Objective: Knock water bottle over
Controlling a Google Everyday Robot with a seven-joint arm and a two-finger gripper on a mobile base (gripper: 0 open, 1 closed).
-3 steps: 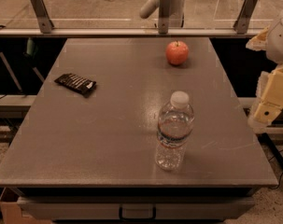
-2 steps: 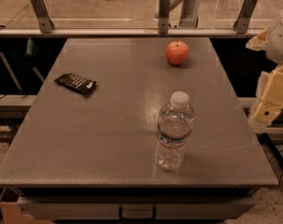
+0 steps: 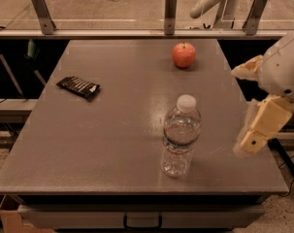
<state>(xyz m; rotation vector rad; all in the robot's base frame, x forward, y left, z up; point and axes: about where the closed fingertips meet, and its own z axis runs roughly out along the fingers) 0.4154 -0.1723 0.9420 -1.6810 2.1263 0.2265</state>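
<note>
The water bottle (image 3: 180,136) stands upright on the grey table (image 3: 112,144), near the front and right of centre. It is clear and ribbed, with a white cap and a thin label band. My gripper (image 3: 251,101) is at the right edge of the table, level with the bottle and a hand's width to its right, not touching it. Its two cream fingers (image 3: 263,123) stand apart, with nothing between them.
A red apple (image 3: 184,55) sits at the back of the table, behind the bottle. A dark snack bar (image 3: 78,87) lies at the left. A metal rail with posts (image 3: 171,13) runs along the far edge. A white arm-like shape (image 3: 212,1) shows behind the rail.
The white shape behind the rail has moved to the right. The bottle and the apple have not visibly moved, but my gripper has moved closer to the bottle.
</note>
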